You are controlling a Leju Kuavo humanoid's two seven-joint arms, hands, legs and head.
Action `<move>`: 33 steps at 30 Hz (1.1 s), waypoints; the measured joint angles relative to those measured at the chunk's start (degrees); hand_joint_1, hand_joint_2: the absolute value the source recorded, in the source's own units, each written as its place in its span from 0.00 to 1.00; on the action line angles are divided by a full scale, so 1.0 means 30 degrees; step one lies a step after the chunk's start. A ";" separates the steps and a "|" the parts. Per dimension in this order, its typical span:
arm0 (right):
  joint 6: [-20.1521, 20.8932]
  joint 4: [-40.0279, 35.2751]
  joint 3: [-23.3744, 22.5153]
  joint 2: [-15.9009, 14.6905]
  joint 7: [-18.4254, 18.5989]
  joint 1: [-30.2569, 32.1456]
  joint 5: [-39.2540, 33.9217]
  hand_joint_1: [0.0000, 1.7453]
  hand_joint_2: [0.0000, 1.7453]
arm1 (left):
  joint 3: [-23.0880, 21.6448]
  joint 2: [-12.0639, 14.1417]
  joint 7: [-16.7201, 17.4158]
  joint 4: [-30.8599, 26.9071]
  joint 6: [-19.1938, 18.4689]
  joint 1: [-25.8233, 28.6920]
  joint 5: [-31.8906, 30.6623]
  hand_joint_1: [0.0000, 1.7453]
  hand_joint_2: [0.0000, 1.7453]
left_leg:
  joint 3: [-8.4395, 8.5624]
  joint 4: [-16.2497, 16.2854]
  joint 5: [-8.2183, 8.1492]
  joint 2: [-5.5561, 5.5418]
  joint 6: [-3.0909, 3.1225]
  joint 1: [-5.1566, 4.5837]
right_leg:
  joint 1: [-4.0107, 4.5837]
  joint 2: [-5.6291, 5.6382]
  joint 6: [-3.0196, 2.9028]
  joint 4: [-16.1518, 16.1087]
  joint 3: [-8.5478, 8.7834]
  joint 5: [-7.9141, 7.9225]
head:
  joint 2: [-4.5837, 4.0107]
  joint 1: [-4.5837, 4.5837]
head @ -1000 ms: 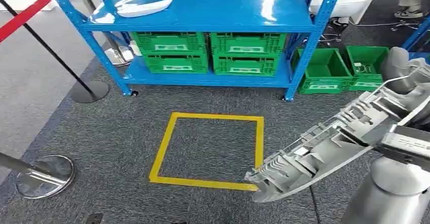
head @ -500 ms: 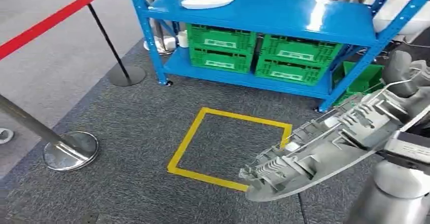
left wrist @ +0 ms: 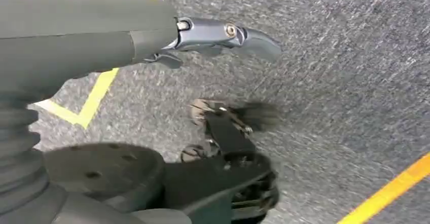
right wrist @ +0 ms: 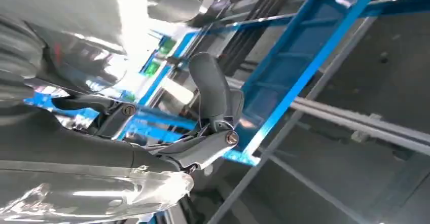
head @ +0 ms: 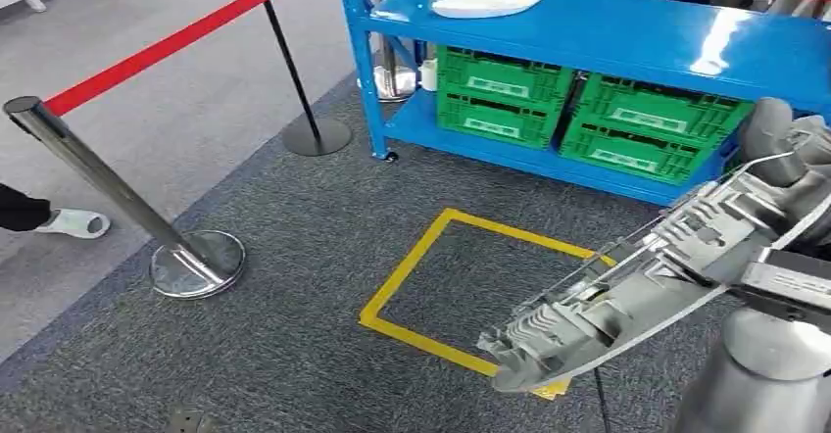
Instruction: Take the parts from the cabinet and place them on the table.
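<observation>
Grey carpet (head: 245, 355) with a yellow taped square (head: 461, 286) lies underfoot, and nearest, the right hand (head: 784, 159) grips the long grey ribbed part (head: 627, 296), tilted over the square's corner. Carry it level and firmly held while turning from the blue cabinet (head: 627, 31) behind; the left hand (left wrist: 223, 34) hangs down holding nothing, fingers loosely apart.

Grey carpet (head: 294, 257) underfoot, with a yellow tape square (head: 431, 257) marked on it. Two chrome stanchions: near post (head: 118, 193) tilted in frame on a round base, far post (head: 294, 71) dark, standing by the rack corner. Red belt (head: 186, 36) strung between them. A person's shoe (head: 71, 222) at the carpet's left edge.
</observation>
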 joint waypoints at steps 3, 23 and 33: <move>-0.0014 -0.0022 0.0007 -0.0029 0.0000 0.0232 0.0562 1.00 1.00 | 0.0007 0.0066 0.0263 0.0000 0.0029 0.0105 0.0183 0.00 1.00 | -0.0143 0.0502 0.0394 0.0086 -0.0068 0.0078 | 0.0000 -0.0748 0.0015 0.0001 0.0005 -0.0033 | 0.0000 0.0000; -0.0911 -0.1457 -0.0656 -0.1618 0.0481 0.1524 0.0575 1.00 1.00 | 0.0044 0.0197 -0.0073 0.0007 -0.0248 0.0016 0.0517 0.00 1.00 | 0.2590 -0.4702 0.2304 -0.2063 0.0766 -0.0091 | -0.0111 0.1750 0.0639 0.0204 -0.0263 0.0012 | 0.0000 0.0240; -0.0947 -0.1603 -0.0925 -0.1748 0.0430 0.1781 0.0589 1.00 1.00 | 0.0051 0.0153 -0.0109 0.0029 -0.0248 0.0030 0.0517 0.00 1.00 | -0.0403 0.1156 -0.0103 0.0028 0.0005 0.0040 | -0.0042 -0.0579 -0.0017 0.0009 -0.0145 0.0103 | 0.0000 -0.0066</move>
